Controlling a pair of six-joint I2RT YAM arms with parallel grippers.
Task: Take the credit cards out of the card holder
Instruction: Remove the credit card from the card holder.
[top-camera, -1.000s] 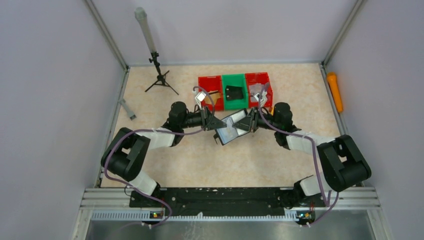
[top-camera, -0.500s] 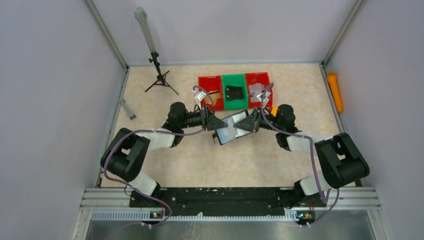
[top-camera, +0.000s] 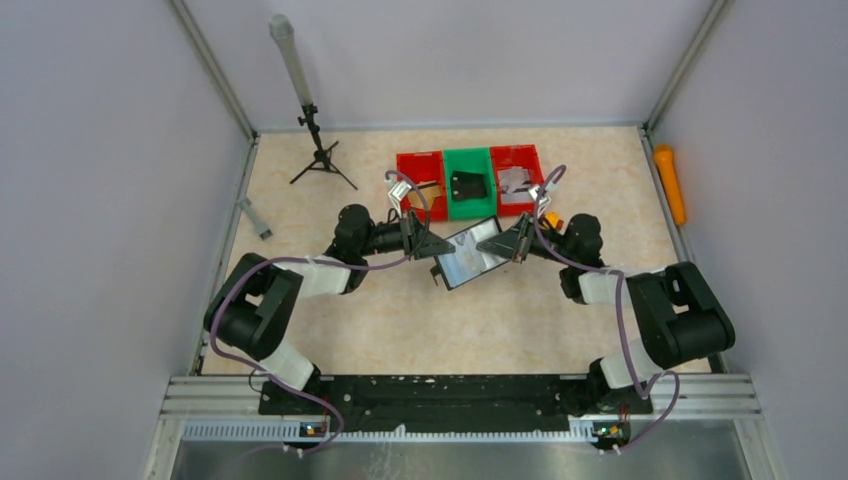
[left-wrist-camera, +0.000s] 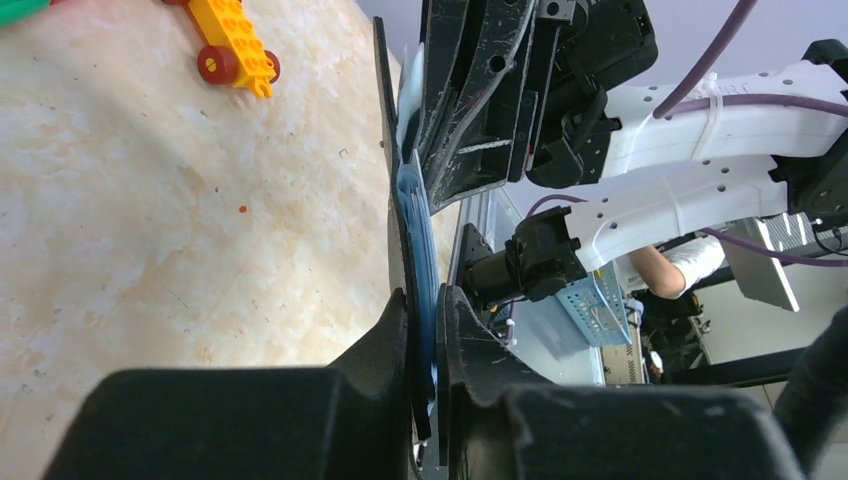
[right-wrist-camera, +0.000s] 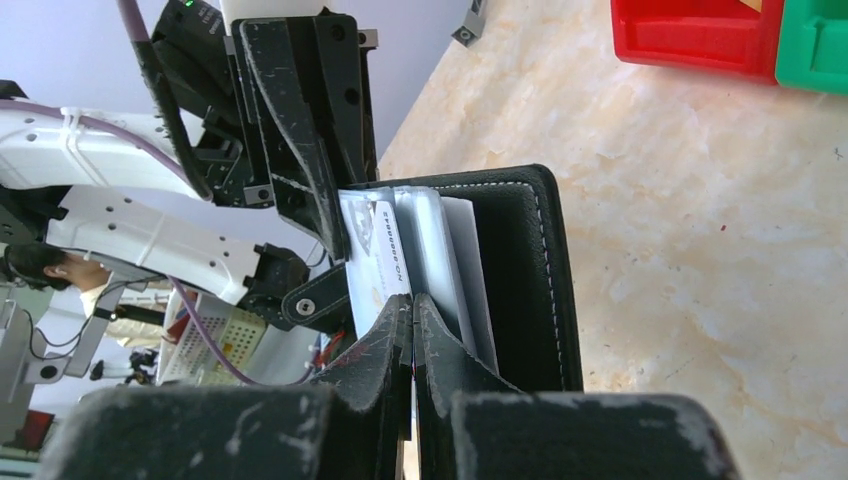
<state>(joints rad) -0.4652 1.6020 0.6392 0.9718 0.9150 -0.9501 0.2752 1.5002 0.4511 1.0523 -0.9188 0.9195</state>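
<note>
Now the right gripper (right-wrist-camera: 412, 305) has closed fully at the edge of the credit cards (right-wrist-camera: 378, 255) and eased frame-right, while the left gripper (left-wrist-camera: 425, 310) clamps the open card holder (top-camera: 468, 257) mid-frame; extraction likely starting, pinch unconfirmed.

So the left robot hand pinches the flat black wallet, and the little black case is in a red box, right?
No: the top view shows the little black case in the green plastic bin, not a red one. The left gripper pinches the flat black wallet.
</note>
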